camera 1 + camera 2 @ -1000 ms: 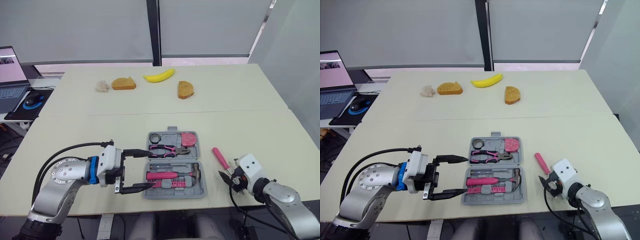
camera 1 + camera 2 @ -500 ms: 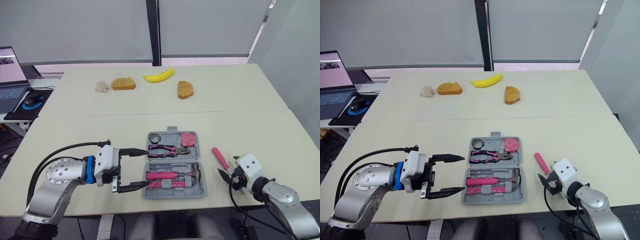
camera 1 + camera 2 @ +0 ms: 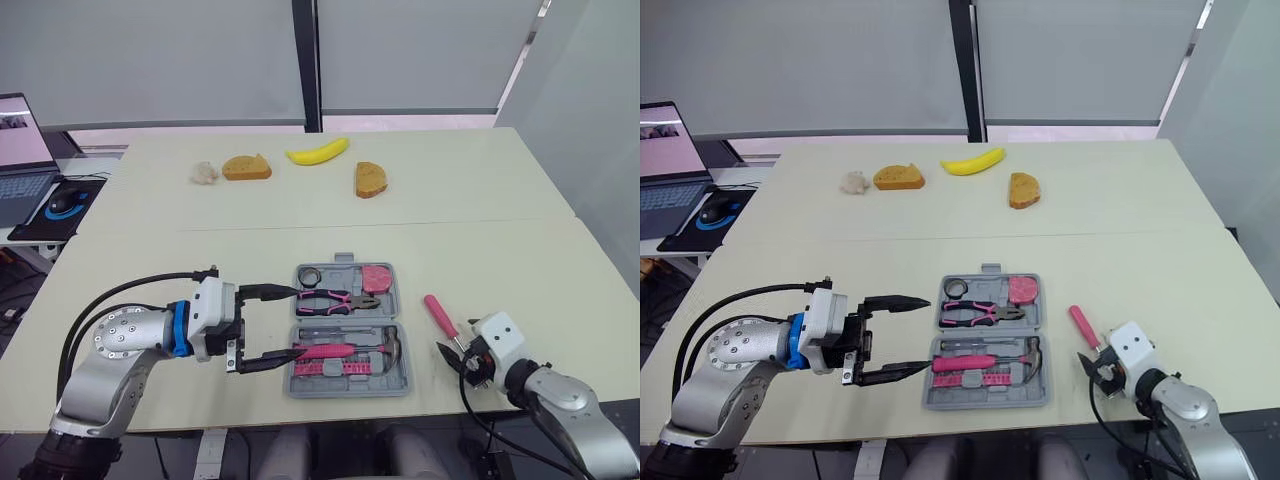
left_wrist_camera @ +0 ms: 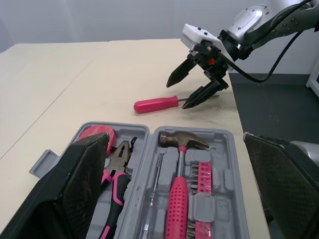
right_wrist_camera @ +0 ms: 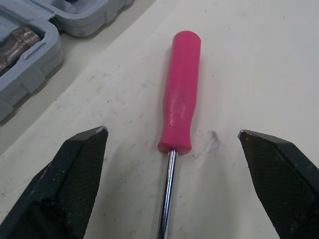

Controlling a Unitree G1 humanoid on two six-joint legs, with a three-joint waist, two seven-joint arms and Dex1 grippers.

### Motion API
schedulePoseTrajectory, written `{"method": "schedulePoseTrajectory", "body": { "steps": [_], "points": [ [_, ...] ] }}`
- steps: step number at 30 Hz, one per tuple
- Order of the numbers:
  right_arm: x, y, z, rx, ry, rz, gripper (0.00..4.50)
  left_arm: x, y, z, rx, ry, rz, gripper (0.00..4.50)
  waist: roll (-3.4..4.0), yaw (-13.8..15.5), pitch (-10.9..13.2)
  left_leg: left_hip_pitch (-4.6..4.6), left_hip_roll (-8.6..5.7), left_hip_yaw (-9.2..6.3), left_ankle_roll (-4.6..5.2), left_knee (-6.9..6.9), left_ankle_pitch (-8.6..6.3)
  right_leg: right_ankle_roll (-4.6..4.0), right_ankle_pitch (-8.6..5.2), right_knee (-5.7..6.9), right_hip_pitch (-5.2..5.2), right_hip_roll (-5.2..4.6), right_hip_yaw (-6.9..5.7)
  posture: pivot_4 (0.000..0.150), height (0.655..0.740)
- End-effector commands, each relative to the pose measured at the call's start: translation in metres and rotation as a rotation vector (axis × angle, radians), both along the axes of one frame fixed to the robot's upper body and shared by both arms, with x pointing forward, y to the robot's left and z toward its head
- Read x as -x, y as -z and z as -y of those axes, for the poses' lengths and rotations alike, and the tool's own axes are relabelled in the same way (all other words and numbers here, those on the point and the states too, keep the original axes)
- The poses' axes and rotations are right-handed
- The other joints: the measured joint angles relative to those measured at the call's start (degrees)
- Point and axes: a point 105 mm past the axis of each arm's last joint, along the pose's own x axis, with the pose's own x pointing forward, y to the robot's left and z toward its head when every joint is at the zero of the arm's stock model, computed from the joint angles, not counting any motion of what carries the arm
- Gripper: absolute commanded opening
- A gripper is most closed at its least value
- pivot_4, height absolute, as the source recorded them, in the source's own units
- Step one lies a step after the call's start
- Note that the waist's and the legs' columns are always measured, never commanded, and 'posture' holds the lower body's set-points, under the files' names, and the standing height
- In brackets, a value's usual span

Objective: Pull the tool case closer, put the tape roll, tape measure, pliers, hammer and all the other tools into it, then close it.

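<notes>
Place: an office-like test room.
Furniture: a wide pale cream bench (image 3: 480,250), seamed across its middle.
Far wall: grey roller blinds (image 3: 160,60) drawn down.
Far left: an open grey laptop (image 3: 22,160) and a black mouse (image 3: 64,200) on a blue-ringed black pad (image 3: 40,226).

The screwdriver (image 5: 180,89) shaft's tip is cut off.

tool case (image 3: 347,391): grey plastic, open flat on the table, both halves face up.
far half: tape roll (image 3: 308,275), small dark ring, left corner; pliers (image 3: 338,298), pink handles, lying crosswise; tape measure (image 3: 376,277), pink, right corner.
near half: hammer (image 3: 345,350), pink grip, head to the right; bits (image 3: 345,369) in a pink row beside it.
screwdriver (image 3: 440,316): pink handle, on the table right of the case, outside it.
</notes>
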Motion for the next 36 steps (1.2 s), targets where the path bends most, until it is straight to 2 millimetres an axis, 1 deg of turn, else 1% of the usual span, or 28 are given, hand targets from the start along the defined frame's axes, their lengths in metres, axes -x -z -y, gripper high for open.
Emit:
{"method": "schedulePoseTrajectory", "body": {
  "steps": [1, 5, 6, 8, 9, 10, 11, 12, 17, 20, 21, 24, 29, 30, 32, 36],
  "points": [
    [-0.006, -0.004, 0.000, -0.032, 0.041, 0.004, 4.46, 0.001, -0.009, 0.002, -0.001, 0.025, 0.029, 4.50, 0.01, 0.0, 0.0, 0.01, 0.00, 0.01, 0.00, 0.00, 0.00, 0.00, 0.00, 0.01, 0.00, 0.00, 0.01, 0.150, 0.7400],
    [-0.008, 0.001, 0.000, -0.038, 0.052, -0.014, 4.46, 0.002, -0.008, 0.004, -0.006, 0.029, 0.029, 4.50, 0.01, 0.0, 0.0, 0.00, -0.01, 0.02, 0.00, 0.00, 0.00, 0.00, 0.00, 0.00, 0.00, -0.01, 0.02, 0.150, 0.7400],
    [-0.009, 0.002, 0.000, -0.041, 0.057, -0.017, 4.29, 0.002, -0.008, 0.004, -0.007, 0.029, 0.029, 4.50, 0.01, 0.0, 0.0, 0.00, -0.01, 0.02, 0.00, 0.00, 0.00, 0.00, 0.00, 0.00, 0.00, -0.01, 0.02, 0.150, 0.7400],
    [-0.010, 0.003, 0.000, -0.055, 0.066, -0.020, 3.87, 0.003, -0.007, 0.005, -0.008, 0.030, 0.029, 4.50, 0.01, 0.0, 0.0, 0.00, -0.01, 0.01, 0.00, 0.00, 0.00, 0.00, 0.00, 0.00, 0.00, 0.00, 0.01, 0.150, 0.7400],
    [-0.010, 0.004, 0.000, -0.062, 0.073, -0.021, 3.45, 0.003, -0.007, 0.005, -0.008, 0.029, 0.029, 4.50, 0.01, 0.0, 0.0, 0.00, -0.01, 0.01, 0.00, 0.00, 0.00, 0.00, 0.00, 0.01, 0.00, 0.00, 0.01, 0.150, 0.7400],
    [-0.010, 0.004, 0.000, -0.065, 0.077, -0.022, 3.16, 0.003, -0.007, 0.005, -0.009, 0.028, 0.029, 4.50, 0.01, 0.0, 0.0, 0.00, -0.01, 0.01, 0.00, 0.00, 0.00, 0.00, 0.00, 0.01, 0.00, 0.00, 0.02, 0.150, 0.7400],
    [-0.010, 0.005, 0.000, -0.065, 0.078, -0.022, 2.77, 0.003, -0.007, 0.005, -0.009, 0.027, 0.029, 4.50, 0.01, 0.0, 0.0, 0.00, -0.01, 0.01, 0.00, 0.00, 0.00, 0.00, 0.00, 0.01, 0.00, 0.00, 0.02, 0.150, 0.7400],
    [-0.010, 0.005, 0.000, -0.068, 0.080, -0.021, 2.51, 0.003, -0.007, 0.005, -0.010, 0.026, 0.029, 4.50, 0.01, 0.0, 0.0, 0.01, -0.01, 0.01, 0.00, 0.00, 0.00, 0.00, 0.00, 0.01, 0.00, 0.00, 0.02, 0.150, 0.7400],
    [-0.011, 0.009, -0.002, -0.075, 0.092, -0.018, 1.51, 0.002, -0.006, 0.005, -0.012, 0.024, 0.029, 4.50, 0.01, 0.0, 0.0, 0.01, -0.01, 0.01, 0.00, 0.00, 0.00, 0.00, 0.00, 0.01, 0.00, 0.00, 0.01, 0.150, 0.7400],
    [-0.010, 0.011, -0.002, -0.079, 0.097, -0.016, 0.80, 0.002, -0.006, 0.005, -0.013, 0.024, 0.030, 4.50, 0.01, 0.0, 0.0, 0.03, 0.00, 0.01, 0.00, 0.00, 0.00, 0.00, 0.00, 0.01, 0.01, 0.00, 0.01, 0.150, 0.7400],
    [-0.010, 0.011, -0.001, -0.078, 0.098, -0.014, 0.70, 0.002, -0.006, 0.004, -0.015, 0.023, 0.029, 4.50, 0.01, 0.0, 0.0, 0.03, 0.00, 0.01, 0.00, 0.00, 0.00, 0.00, 0.00, 0.01, 0.01, 0.00, 0.02, 0.150, 0.7400],
    [-0.008, 0.009, 0.002, -0.071, 0.095, -0.004, 0.70, 0.003, -0.003, 0.000, -0.033, 0.021, 0.018, 4.50, 0.01, 0.0, 0.0, 0.04, -0.01, 0.01, 0.00, 0.00, 0.00, 0.00, 0.00, 0.01, 0.02, 0.00, 0.01, 0.150, 0.7400],
    [-0.005, -0.018, -0.003, 0.033, -0.055, 0.051, 0.70, 0.007, 0.002, -0.013, -0.106, 0.023, -0.003, 4.50, 0.05, 0.0, 0.0, 0.02, -0.02, 0.04, 0.00, 0.00, 0.00, 0.00, 0.00, 0.01, 0.00, -0.01, 0.05, 0.150, 0.7400],
    [-0.005, -0.027, -0.006, 0.058, -0.106, 0.054, 0.70, 0.008, 0.004, -0.017, -0.130, 0.021, -0.005, 4.50, 0.05, -0.1, 0.0, 0.02, -0.02, 0.05, 0.01, 0.00, 0.00, 0.00, 0.00, 0.00, 0.00, -0.01, 0.05, 0.150, 0.7400],
    [0.000, -0.044, -0.019, 0.134, -0.274, 0.040, 0.70, 0.010, 0.010, -0.025, -0.184, 0.018, -0.006, 4.50, 0.07, -0.2, 0.0, 0.03, 0.00, 0.04, 0.01, 0.00, 0.00, 0.00, 0.00, 0.01, -0.01, 0.00, 0.03, 0.150, 0.7400],
    [0.023, -0.059, -0.044, 0.199, -0.543, -0.072, 0.70, 0.017, 0.015, -0.032, -0.240, 0.033, -0.012, 4.50, 0.13, -0.2, 0.0, 0.03, 0.07, -0.03, 0.01, -0.01, 0.00, -0.02, -0.01, -0.01, 0.02, 0.07, -0.05, 0.150, 0.7400]
  ]
}}
